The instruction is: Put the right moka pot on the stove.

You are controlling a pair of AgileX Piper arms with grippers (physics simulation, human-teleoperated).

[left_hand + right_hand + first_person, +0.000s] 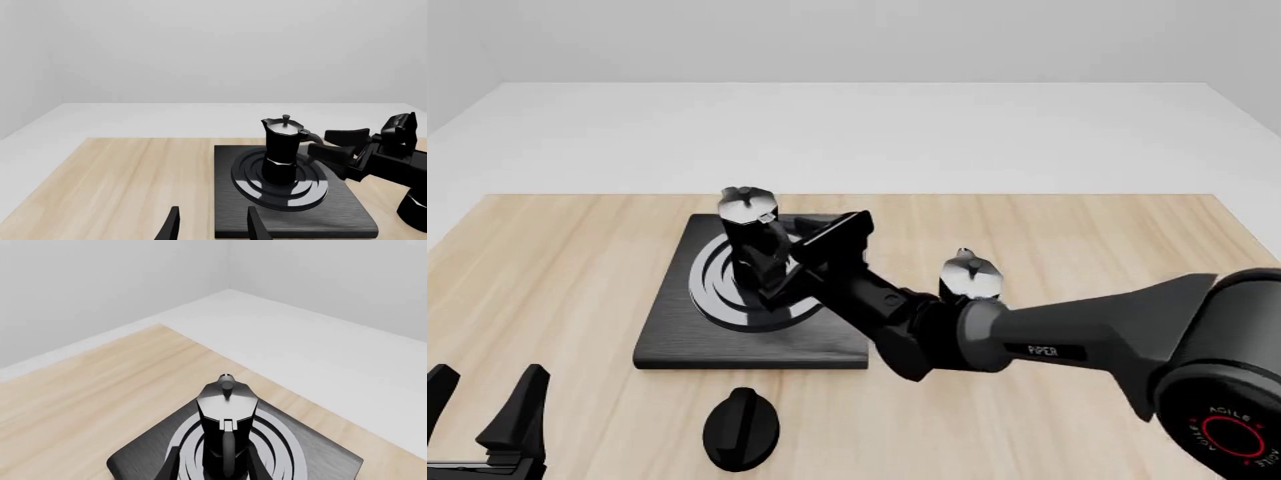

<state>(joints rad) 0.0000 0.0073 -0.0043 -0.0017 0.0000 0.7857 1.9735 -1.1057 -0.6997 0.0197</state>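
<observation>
Pot's down: the right moka pot (751, 240) stands upright on the stove (681, 345), centred on the burner rings, so placement looks done. Your right gripper (814, 262) sits just beside the pot at its handle side; in the left wrist view the fingers (347, 134) are spread with a gap and don't appear to clamp anything, so I read it as released. Back straight out along the handle line to avoid tipping it. The other moka pot (969, 273) is on the table, close beside your forearm. Your left gripper (481, 410) is parked near, jaws wide, empty. The knob (741, 428) sits in front of the stove.
</observation>
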